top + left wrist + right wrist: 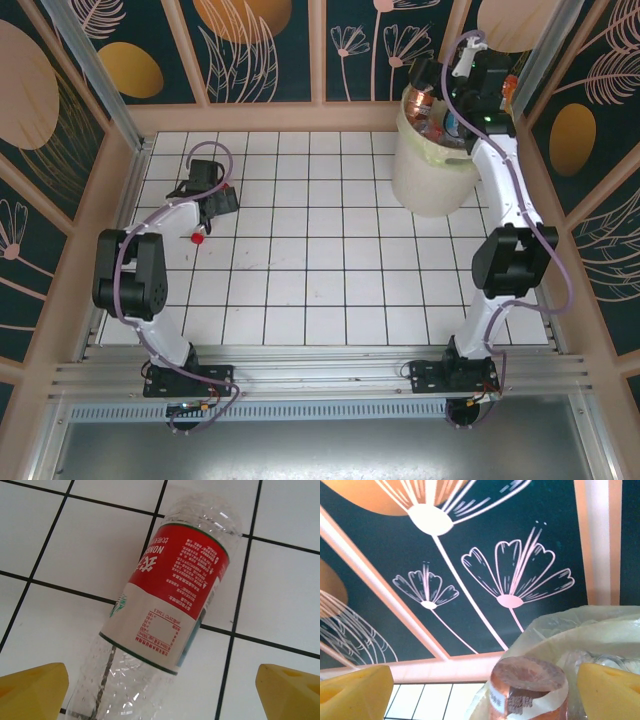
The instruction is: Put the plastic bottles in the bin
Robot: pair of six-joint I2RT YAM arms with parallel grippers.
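While bottles (432,118) are piled in the bin (425,185), upper right, one red-labelled bottle (170,605) is left on the surface (280,595); left gripper (160,692) jaws are spread around it, right gripper (480,692) jaws released, empty.

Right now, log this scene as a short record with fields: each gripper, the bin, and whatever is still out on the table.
left gripper: open, one finger on either side of the clear bottle, not touching it
clear bottle: red and white label, lying on its side on the tiled table
right gripper: open, above the bin, holding nothing
bin: far right corner of the table, lined, bottles inside
amber bottle: in the bin, base towards the right wrist camera
left to do: the clear bottle
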